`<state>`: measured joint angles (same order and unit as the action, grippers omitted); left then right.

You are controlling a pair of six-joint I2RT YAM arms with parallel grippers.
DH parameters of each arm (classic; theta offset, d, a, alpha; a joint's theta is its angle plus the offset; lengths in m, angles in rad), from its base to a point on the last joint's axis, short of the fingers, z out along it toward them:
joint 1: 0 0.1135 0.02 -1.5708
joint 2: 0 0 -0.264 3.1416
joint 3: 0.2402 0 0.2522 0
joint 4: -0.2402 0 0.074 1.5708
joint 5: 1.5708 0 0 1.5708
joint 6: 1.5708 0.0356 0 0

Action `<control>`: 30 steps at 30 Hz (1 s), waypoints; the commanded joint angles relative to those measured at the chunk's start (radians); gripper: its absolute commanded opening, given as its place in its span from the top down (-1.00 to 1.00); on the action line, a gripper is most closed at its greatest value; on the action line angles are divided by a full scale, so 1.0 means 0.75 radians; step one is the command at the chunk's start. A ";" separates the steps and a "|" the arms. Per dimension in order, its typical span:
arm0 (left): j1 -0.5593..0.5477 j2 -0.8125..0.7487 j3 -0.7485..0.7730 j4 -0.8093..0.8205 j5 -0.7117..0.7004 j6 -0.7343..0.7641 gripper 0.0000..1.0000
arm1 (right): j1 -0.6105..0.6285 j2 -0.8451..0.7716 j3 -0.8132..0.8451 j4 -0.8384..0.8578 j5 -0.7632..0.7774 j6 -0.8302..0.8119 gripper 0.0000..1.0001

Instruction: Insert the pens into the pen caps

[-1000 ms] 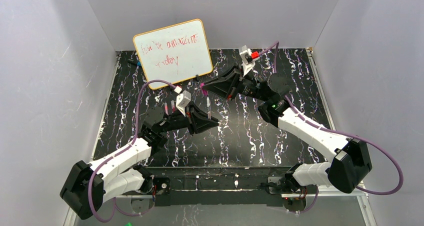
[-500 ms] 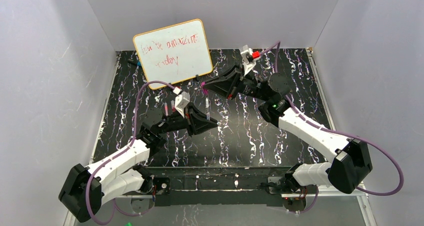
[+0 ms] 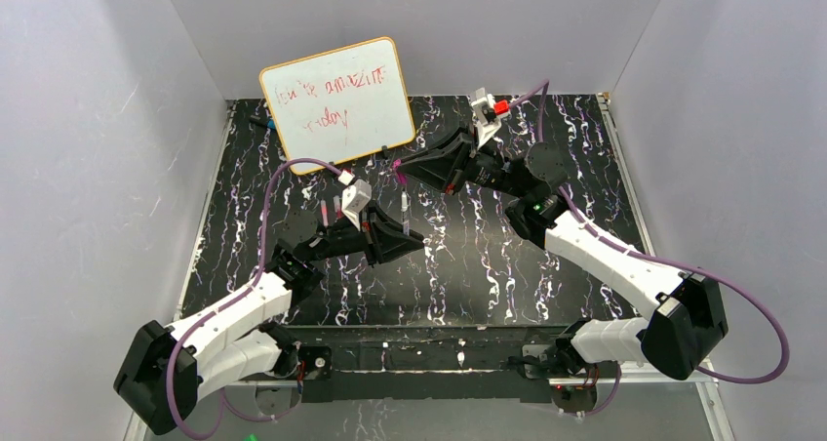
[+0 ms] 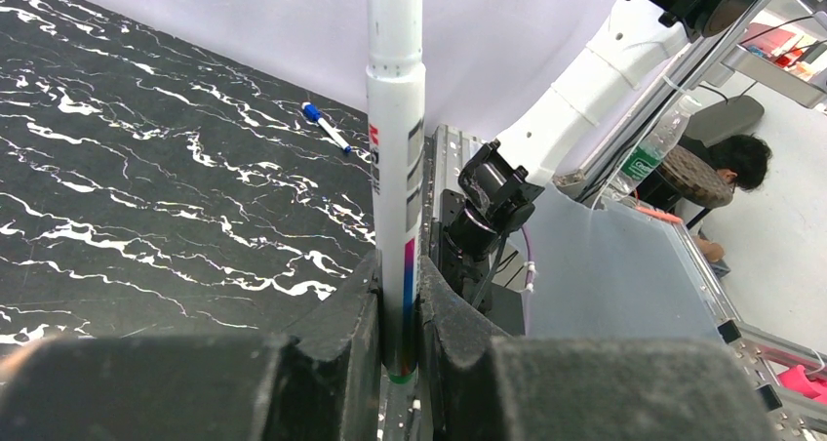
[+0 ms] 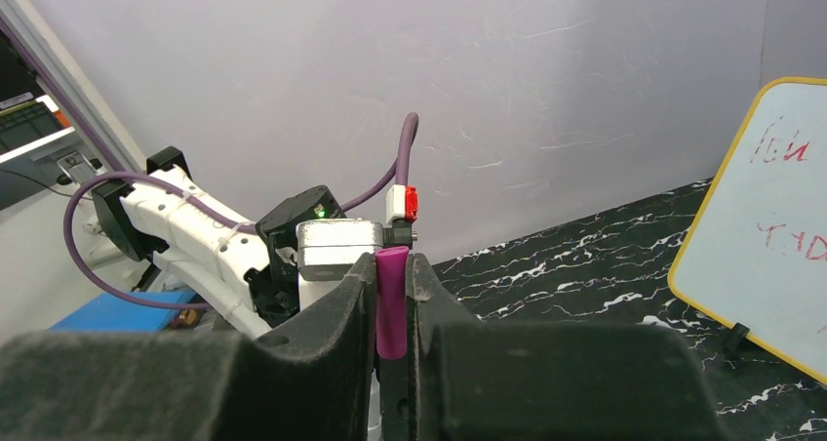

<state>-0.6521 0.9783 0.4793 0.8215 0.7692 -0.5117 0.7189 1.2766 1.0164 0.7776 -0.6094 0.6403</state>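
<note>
Your left fingers (image 4: pixel 356 314) are closed on the white-bodied pen (image 4: pixel 395 119), pinching it low on the barrel, where a magenta band shows just above the pads. In the left wrist view the pen stands upright in the middle of the frame and its upper end runs off the top edge. Your right fingers (image 5: pixel 356 304) are clamped on a magenta pen cap (image 5: pixel 392 309), which sits in the narrow gap between them with its top poking out.

From the top camera, the left fingers (image 3: pixel 395 234) sit just left of centre with the pen (image 3: pixel 405 207) rising above them. The right fingers (image 3: pixel 419 168) hold the cap (image 3: pixel 398 179) just above and slightly left of the pen's upper end. You cannot tell from here whether cap and pen touch.

Two thin pink-red sticks (image 3: pixel 330 209) lie on the black marbled table (image 3: pixel 488 265) left of the left wrist, too small to tell pen from cap. The whiteboard (image 3: pixel 336 104) leans in the upper left, and a blue-tipped marker (image 4: pixel 325 127) lies on the table.
</note>
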 commanded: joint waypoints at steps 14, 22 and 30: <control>-0.008 0.030 0.079 0.007 -0.004 0.026 1.00 | -0.007 -0.040 0.013 0.047 -0.008 -0.009 0.64; -0.006 0.017 0.079 0.007 -0.029 0.024 1.00 | -0.008 -0.045 0.012 0.043 -0.009 -0.011 0.64; 0.000 0.023 0.092 -0.003 -0.034 0.023 1.00 | -0.007 -0.051 0.009 0.037 -0.011 -0.013 0.63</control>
<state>-0.6521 1.0050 0.5060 0.8062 0.7509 -0.5053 0.7174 1.2758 1.0164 0.7773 -0.6098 0.6403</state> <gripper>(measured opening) 0.118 0.206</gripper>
